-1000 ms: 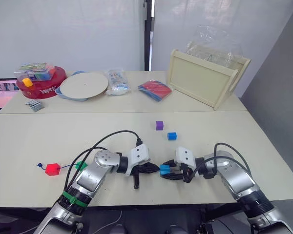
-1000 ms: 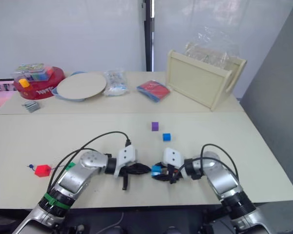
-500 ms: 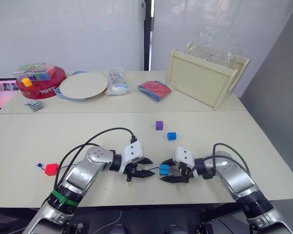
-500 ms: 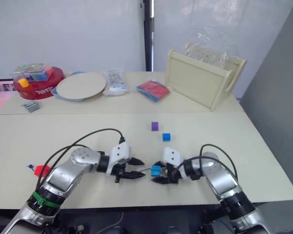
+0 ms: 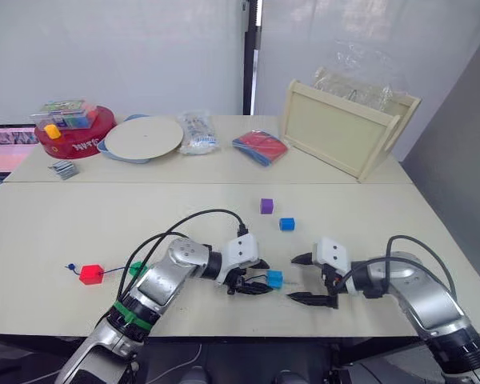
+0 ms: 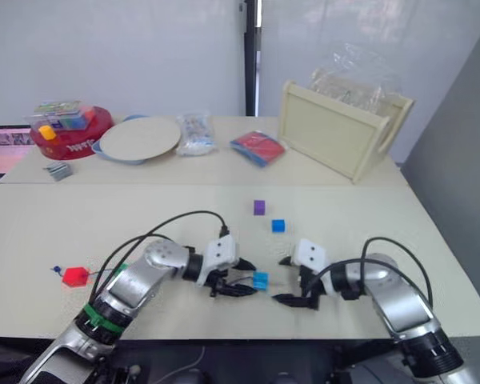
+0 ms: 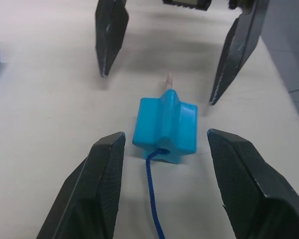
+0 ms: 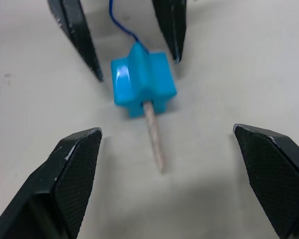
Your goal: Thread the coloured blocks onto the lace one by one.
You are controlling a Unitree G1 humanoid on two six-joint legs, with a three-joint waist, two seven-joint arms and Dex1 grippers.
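Light-blue block (image 7: 165, 123) lying on the surface (image 5: 80, 216), between the spread fingers of the left tool (image 5: 250, 276), lace (image 7: 153, 199) entering its back, pale tip (image 8: 153, 134) poking out toward the right tool (image 5: 310, 278), also spread, just beside it, neither touching.

I am wearing silver-grey arm shells with white wrist blocks, tapered black fingers (image 7: 107, 189), thick black cables looping over both forearms, and a green band on my left arm.
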